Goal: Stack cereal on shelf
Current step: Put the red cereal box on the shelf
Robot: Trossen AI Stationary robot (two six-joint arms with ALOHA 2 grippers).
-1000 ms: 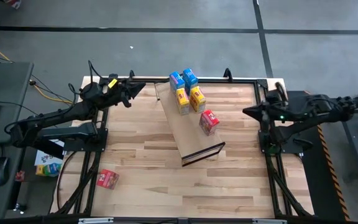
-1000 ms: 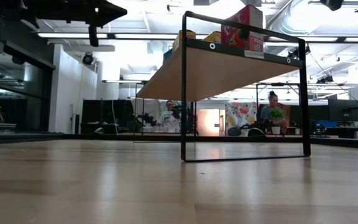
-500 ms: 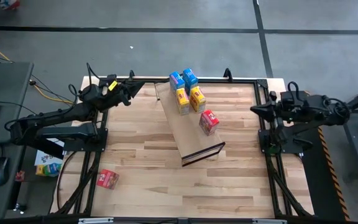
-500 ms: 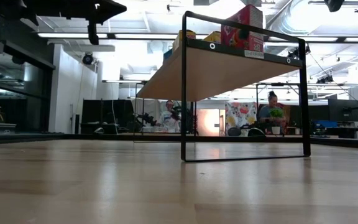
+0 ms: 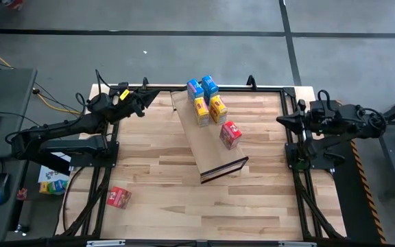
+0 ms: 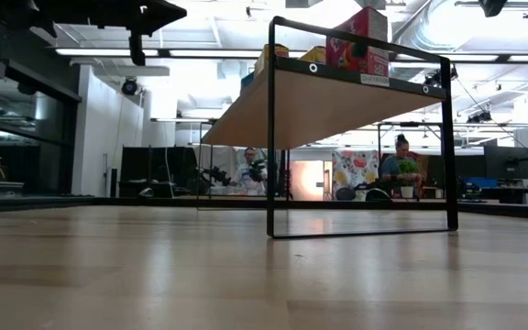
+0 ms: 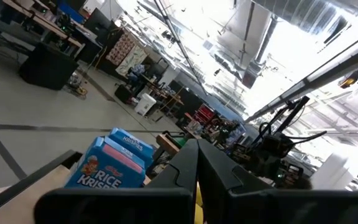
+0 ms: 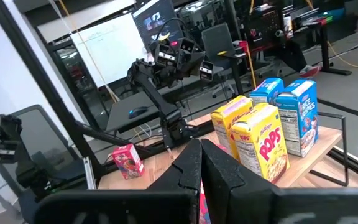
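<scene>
Cereal: five boxes (image 5: 210, 104) on shelf (image 5: 208, 147), sixth red box (image 5: 118, 197) on worktop near left arm; light, stiff cardboard, likely crushable, pinch narrow sides; left gripper (image 5: 145, 99), right gripper (image 5: 280, 121) parked, jaws pressed together

Two blue boxes (image 5: 202, 87), two yellow boxes (image 5: 210, 110), two red boxes (image 5: 230, 134), one shelf (image 5: 201, 147).

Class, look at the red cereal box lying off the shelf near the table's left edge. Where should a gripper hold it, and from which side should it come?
The red box lies flat by the table's left edge, clear of the shelf. Probably best to come straight down from above and close the fingers across its two long edges. The left gripper is on that side.
</scene>
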